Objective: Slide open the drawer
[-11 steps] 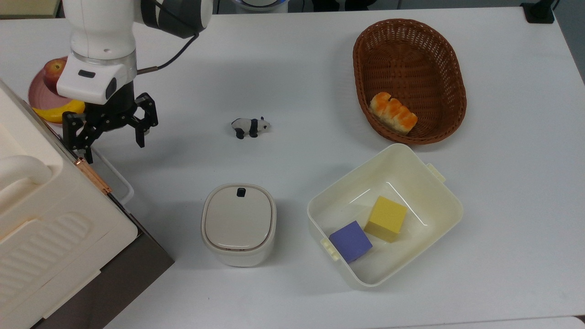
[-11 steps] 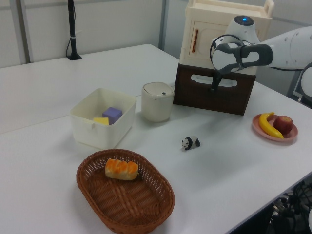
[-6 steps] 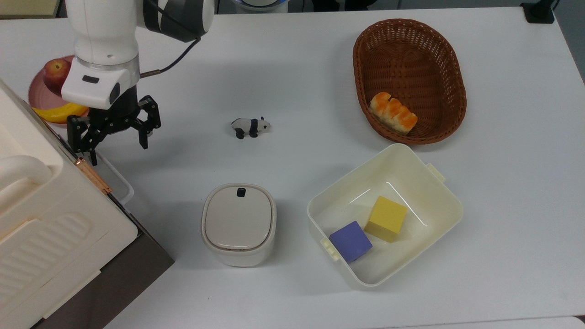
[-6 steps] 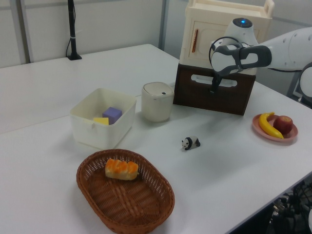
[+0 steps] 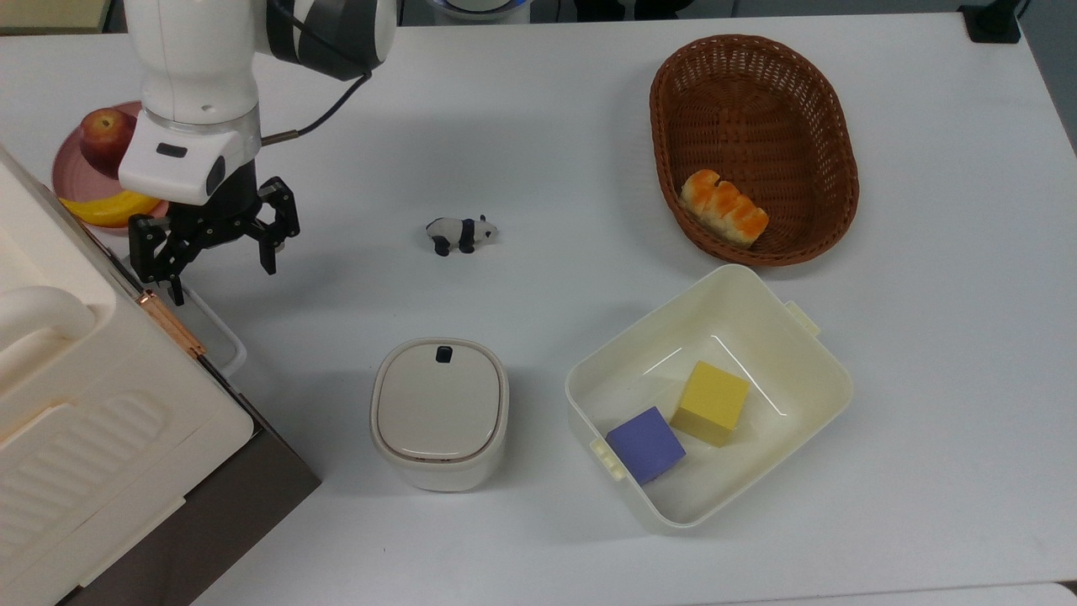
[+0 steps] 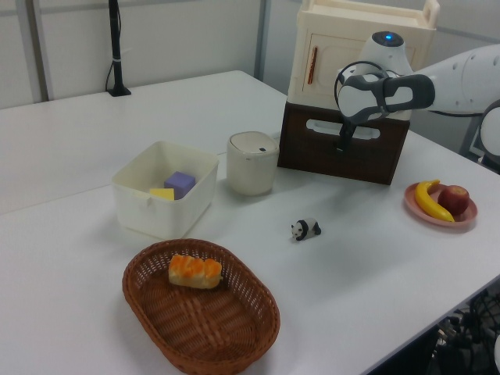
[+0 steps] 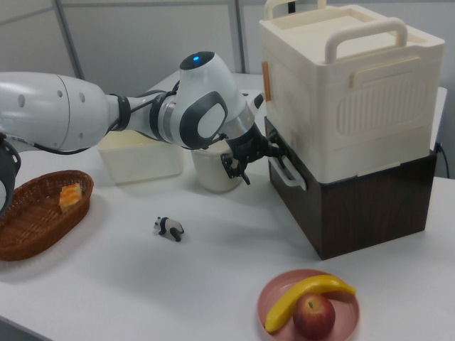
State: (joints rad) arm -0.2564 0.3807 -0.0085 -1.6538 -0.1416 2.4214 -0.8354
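The gripper (image 5: 223,252) has drifted slightly rightward, fingers spread beside the drawer (image 7: 355,206).

Top view: straight down over the table (image 5: 538,101), wide, my arm (image 5: 198,84) coming in at the top view's left.
Left view: low and angled from the wicker basket (image 6: 199,312) end, looking across toward the drawer (image 6: 344,148) front.
Right view: closer in, from the fruit plate (image 7: 309,307) side, drawer (image 7: 355,202) at the right view's right.
Shared: all three catch my arm and the toy panda (image 5: 461,233).
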